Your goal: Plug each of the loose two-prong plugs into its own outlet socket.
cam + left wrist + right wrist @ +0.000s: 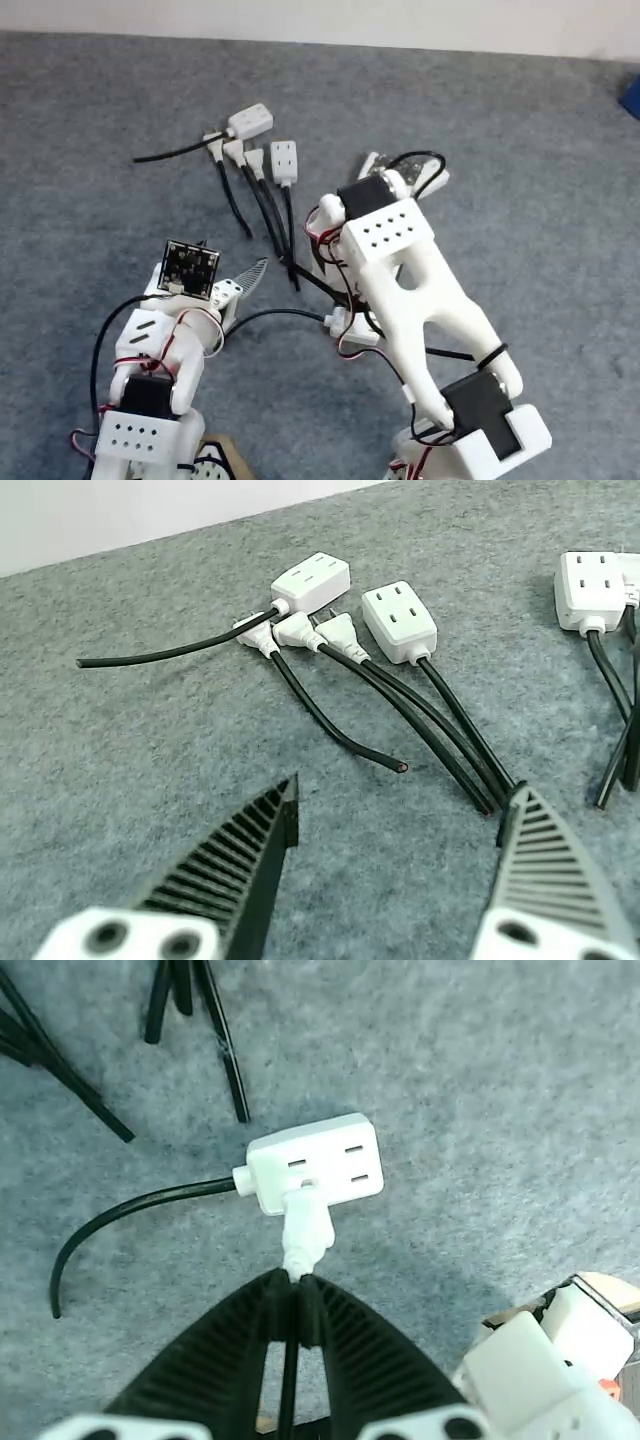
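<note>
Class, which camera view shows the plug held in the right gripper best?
The right wrist view: the plug sits in the middle, its nose at the outlet block, its cord end pinched in the right gripper. In the high view the right arm covers it. In the left wrist view I cannot make it out.

Two white robot arms work over grey carpet (520, 200) strewn with cords. Ahead of the left gripper's (238, 268) jaws lie three loose plugs (236, 151) side by side. Two white outlet blocks (284, 160) sit just beside them. Black cords (265, 215) trail back from these, ending close by the one ribbed jaw that shows. The right gripper (388, 168) is off to one side of that cluster, its jaws tucked beneath the wrist.
</note>
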